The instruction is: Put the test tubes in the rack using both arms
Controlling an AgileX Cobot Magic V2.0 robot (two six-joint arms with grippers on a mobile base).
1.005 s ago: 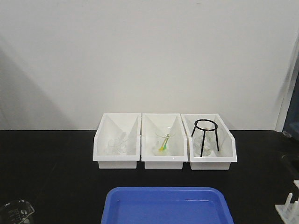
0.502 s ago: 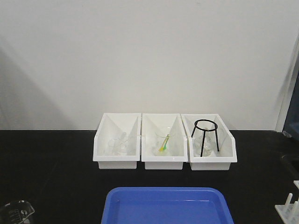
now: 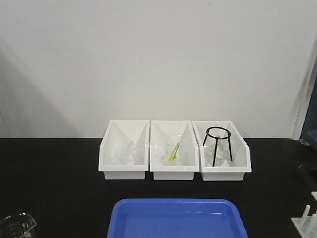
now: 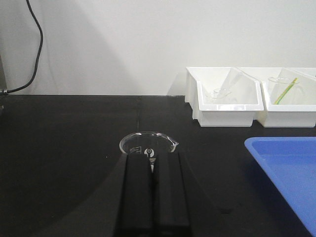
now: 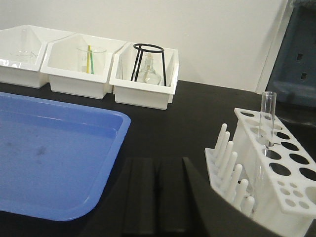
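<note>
I see clear glass test tube [image 5: 267,118] upright in white holed rack [image 5: 276,170] | beaker [image 4: 146,144] | left gripper [image 4: 154,170], right gripper [image 5: 157,170] both clenched, empty

From my remote station I can read no text: the beaker [image 4: 146,146] carries printed graduation marks and a small label, too blurred and small to make out.
</note>
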